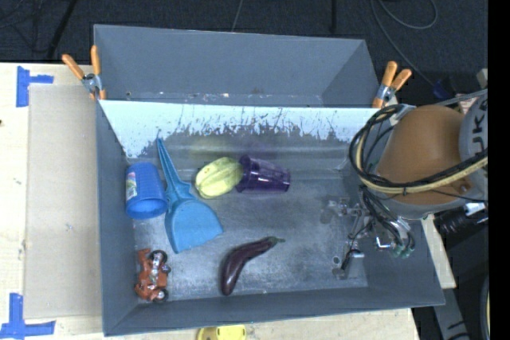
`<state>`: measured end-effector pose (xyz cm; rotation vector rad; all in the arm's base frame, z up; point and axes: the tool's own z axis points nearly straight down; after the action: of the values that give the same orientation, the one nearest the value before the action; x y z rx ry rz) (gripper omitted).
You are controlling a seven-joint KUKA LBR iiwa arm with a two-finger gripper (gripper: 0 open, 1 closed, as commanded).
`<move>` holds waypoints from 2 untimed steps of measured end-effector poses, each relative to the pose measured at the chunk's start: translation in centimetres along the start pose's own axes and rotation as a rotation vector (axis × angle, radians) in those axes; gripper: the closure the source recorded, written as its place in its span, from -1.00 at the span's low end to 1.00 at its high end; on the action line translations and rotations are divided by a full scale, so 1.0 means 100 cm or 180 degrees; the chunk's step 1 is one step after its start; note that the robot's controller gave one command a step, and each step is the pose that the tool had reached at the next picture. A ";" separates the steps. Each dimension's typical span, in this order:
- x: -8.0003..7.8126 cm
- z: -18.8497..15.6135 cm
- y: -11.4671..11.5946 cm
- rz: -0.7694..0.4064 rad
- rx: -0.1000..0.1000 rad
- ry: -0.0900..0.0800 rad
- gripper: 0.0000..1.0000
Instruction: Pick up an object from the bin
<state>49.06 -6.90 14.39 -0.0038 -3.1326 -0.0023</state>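
Observation:
My gripper (338, 238) hangs low over the bare floor at the right side of the bin, open, with nothing between its fingers. The nearest loose thing is a dark purple eggplant (243, 261), lying slantwise to the left of the gripper near the front wall. A purple cup (263, 176) lies on its side further back and left, touching a yellow-green squash (217, 177).
On the left side lie a blue scoop (188, 215), a blue can (143, 191) and a red toy car (151, 275) in the front left corner. The arm with its orange cover and cables reaches in over the bin's right wall.

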 end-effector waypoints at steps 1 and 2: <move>-0.002 -0.004 0.000 -0.0008 0.0003 -0.0023 -1.00; -0.015 0.037 0.040 -0.0208 0.0011 -0.0045 -1.00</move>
<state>50.57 -2.88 10.65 0.0992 -3.1450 0.0025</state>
